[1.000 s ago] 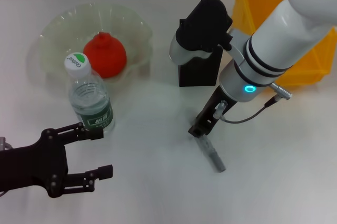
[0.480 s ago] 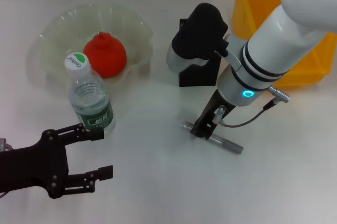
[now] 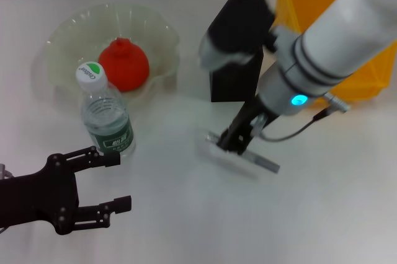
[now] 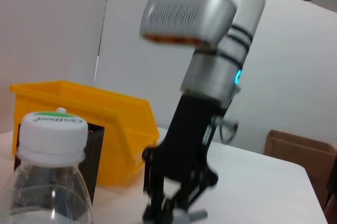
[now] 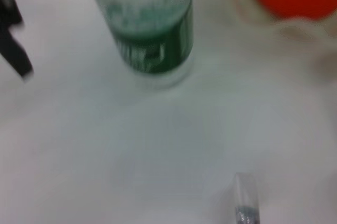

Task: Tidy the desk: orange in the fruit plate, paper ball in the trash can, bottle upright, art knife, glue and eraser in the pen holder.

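1. Right now the right gripper (image 3: 234,142) sits mid-frame in head view, fingers pinched on the art knife, a grey stick lying roughly flat at or just above the desk (image 3: 186,214); motion blur, so can't tell if it's lifted.
2. Left gripper (image 3: 108,180) is lower left of head view, fingers spread wide w/ nothing between them, just below the bottle (image 3: 105,115).
3. Done, as far as visible: orange (image 3: 124,64) lies in the fruit plate (image 3: 68,28) at upper left; bottle stands upright, cap up, beside the plate's lower rim.
4. Pen holder (image 3: 236,84) is upper centre, partly hidden behind the right arm; trash can (image 3: 366,87) at upper right, touching or just beside it, can't tell which.
5. Not visible anywhere: eraser, paper ball. Can't see inside holder or bin, so can't say whether they're already stowed.
6. Judgement: art knife is the step in hand. It needs tilting upright and carrying a short way up-frame to the holder's opening. Looks like the task is well past halfway, poss. on its last item.
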{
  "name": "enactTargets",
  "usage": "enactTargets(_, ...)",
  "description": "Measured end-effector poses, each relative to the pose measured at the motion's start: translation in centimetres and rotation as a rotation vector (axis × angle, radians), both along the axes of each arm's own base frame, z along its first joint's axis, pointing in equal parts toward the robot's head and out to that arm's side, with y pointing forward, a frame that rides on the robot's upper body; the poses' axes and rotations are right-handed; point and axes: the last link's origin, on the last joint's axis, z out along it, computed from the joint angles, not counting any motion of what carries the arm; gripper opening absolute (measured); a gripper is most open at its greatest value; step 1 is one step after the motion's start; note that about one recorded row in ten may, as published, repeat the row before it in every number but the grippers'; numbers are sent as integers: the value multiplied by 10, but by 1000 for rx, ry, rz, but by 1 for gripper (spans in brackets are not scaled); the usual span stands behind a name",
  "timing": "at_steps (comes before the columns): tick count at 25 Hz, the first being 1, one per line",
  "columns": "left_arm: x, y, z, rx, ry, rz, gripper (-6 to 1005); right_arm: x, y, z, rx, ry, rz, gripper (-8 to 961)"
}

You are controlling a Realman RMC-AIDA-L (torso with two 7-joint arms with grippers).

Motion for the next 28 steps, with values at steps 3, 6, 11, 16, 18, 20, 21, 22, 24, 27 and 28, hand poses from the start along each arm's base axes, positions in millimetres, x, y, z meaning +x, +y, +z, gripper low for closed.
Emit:
enactTargets(3,-1,-1,0,0,1,2,811,-6,2,19,44,66,3,120)
enactTargets(6,-1,-1,1,0,1,3,811,-13,9,60,165,215,25,119)
enactTargets(11,-1,-1,1,2,1,4,811,-6,28,125,375,623,82,118)
enactTargets(16,0,-1,0,2,-5,1,811,31,48,117,477,904,71,117)
enactTargets(18,1,0,0,2,-7,-1,811,46,55,100,494,954,48,121)
enactTargets(20,2,1,0,3,-9,-2,811,57,62,81,499,974,-2,125)
enactTargets(21,2,1,0,3,-9,-2,811,60,65,73,497,971,-30,128)
enactTargets(22,2,1,0,3,-9,-2,811,63,67,67,496,965,-51,130)
enactTargets(24,3,2,0,4,-14,-2,811,65,70,58,483,949,-84,134)
enactTargets(27,3,2,2,13,-22,-1,811,66,69,52,466,942,-96,140)
enactTargets(28,3,2,3,16,-28,-2,811,65,68,54,462,946,-85,142)
